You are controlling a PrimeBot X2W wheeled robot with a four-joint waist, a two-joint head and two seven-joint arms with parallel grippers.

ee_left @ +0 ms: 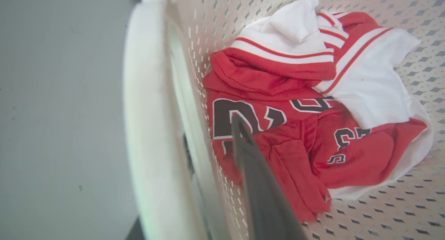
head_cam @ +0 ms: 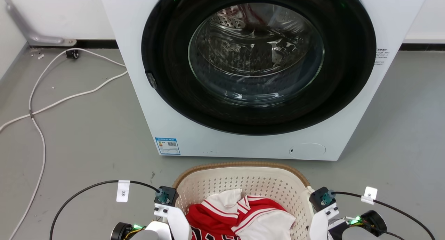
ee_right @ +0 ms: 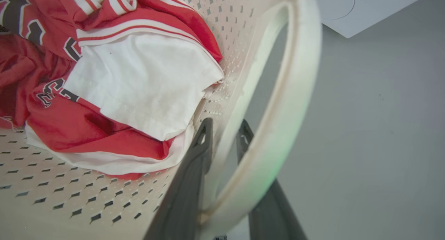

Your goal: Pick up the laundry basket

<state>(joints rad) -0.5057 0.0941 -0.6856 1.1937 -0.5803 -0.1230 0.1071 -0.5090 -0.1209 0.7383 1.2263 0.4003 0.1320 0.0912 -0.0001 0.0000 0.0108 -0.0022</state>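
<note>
Laundry basket (head_cam: pixel 243 179) on floor, just before washing machine (head_cam: pixel 139 94). One basket, two side handles (ee_right: pixel 295 94), one red-white clothing heap (ee_left: pixel 295 128). I judge it stiff plastic, light load; hold at both sides. Right gripper (ee_right: pixel 225 130) clamped on wall beneath handle. Left gripper (ee_left: pixel 212 132) straddles opposite wall; outer finger hidden, so grip I cannot tell.

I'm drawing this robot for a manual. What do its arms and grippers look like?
The left arm and right arm end in white brackets, each topped by a black block with a teal connector. A black cable with a white tag loops from each. Green lights glow lower down. The jaws are long, dark grey fingers, tapering.
</note>
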